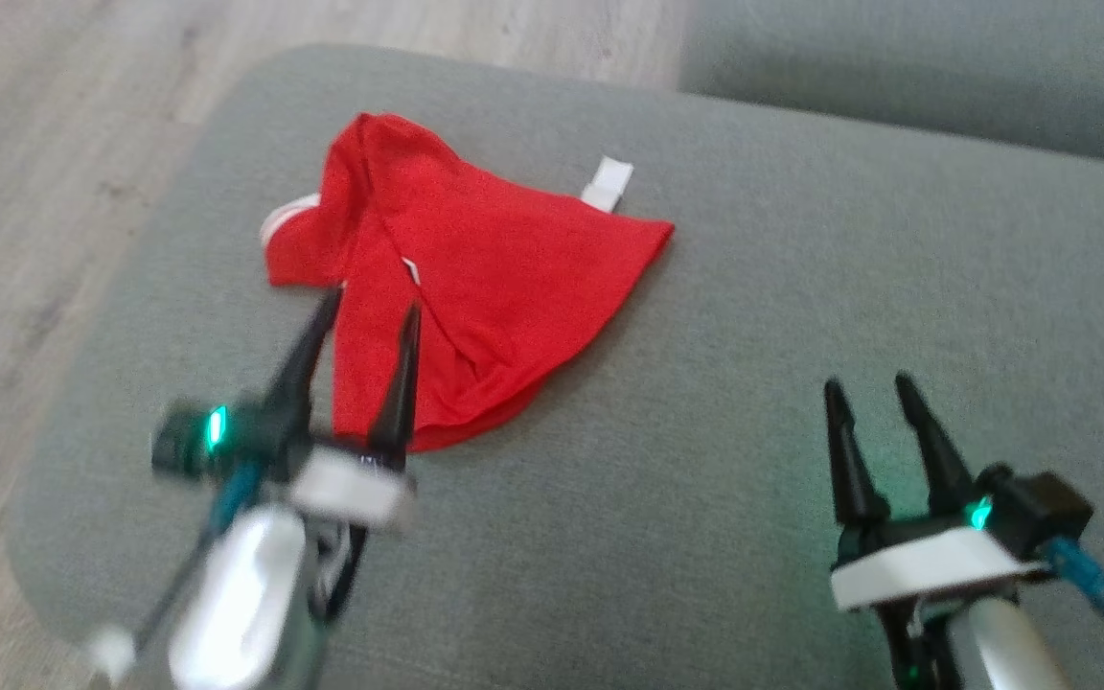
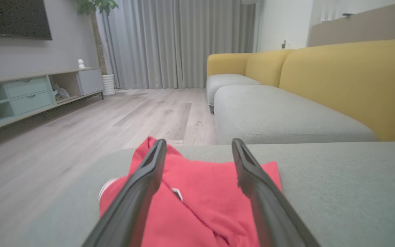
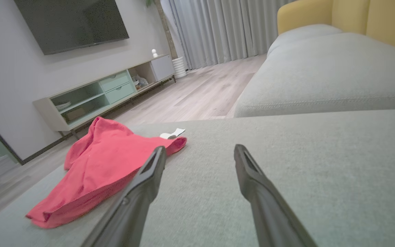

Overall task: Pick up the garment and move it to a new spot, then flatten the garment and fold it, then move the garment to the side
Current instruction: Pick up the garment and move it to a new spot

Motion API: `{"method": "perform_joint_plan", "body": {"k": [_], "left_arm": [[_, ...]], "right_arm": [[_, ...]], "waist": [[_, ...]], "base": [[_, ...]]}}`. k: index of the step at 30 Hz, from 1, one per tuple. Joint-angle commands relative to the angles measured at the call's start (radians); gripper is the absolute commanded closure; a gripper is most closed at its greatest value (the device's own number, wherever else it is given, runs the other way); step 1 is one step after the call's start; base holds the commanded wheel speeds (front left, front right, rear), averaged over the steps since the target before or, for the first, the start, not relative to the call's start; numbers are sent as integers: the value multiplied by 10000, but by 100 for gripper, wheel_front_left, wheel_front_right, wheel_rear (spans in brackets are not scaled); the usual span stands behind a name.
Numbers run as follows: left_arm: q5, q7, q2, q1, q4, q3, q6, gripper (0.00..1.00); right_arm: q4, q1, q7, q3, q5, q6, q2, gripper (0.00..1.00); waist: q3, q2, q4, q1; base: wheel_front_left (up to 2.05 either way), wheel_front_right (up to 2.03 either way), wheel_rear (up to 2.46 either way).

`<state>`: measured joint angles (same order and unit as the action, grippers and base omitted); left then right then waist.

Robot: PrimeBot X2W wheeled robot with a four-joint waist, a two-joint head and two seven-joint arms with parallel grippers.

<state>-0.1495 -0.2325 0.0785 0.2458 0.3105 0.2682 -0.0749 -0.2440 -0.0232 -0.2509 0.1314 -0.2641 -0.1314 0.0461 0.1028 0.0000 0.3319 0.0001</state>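
Note:
A red garment (image 1: 475,268) with white trim lies crumpled on the grey cushion (image 1: 753,316), toward its far left. My left gripper (image 1: 370,307) hovers open over the garment's near left part, its two dark fingers spread above the red cloth (image 2: 201,192). Nothing sits between them. My right gripper (image 1: 868,388) stands open over bare cushion, well to the right of the garment (image 3: 101,168) and apart from it.
Wooden floor (image 1: 34,192) runs past the cushion's left and far edges. A second grey seat (image 2: 273,116) with a yellow backrest (image 2: 348,79) lies beyond. A low TV cabinet (image 3: 101,96) stands against the wall.

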Motion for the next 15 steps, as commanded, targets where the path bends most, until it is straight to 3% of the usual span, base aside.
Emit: {"method": "perform_joint_plan", "body": {"k": [1, 7, 15], "left_arm": [[123, 456, 357, 1616, -92, -38, -218, 0], [-238, 2581, 821, 4413, 907, 1562, -544, 0], [-2650, 5148, 1900, 6895, 1881, 4578, -555, 0]], "right_arm": [[460, -681, -108, 78, 121, 7, 41, 0], [804, -1261, -109, -173, 210, 7, 41, 0], [1241, -1898, -109, -183, 95, 7, 41, 0]], "waist": [[589, 0, -465, -1], [1418, 0, -1174, -1], [2238, 0, -2099, -1]], "base": [[0, 0, 0], [0, 0, 0], [0, 0, 0]]}}
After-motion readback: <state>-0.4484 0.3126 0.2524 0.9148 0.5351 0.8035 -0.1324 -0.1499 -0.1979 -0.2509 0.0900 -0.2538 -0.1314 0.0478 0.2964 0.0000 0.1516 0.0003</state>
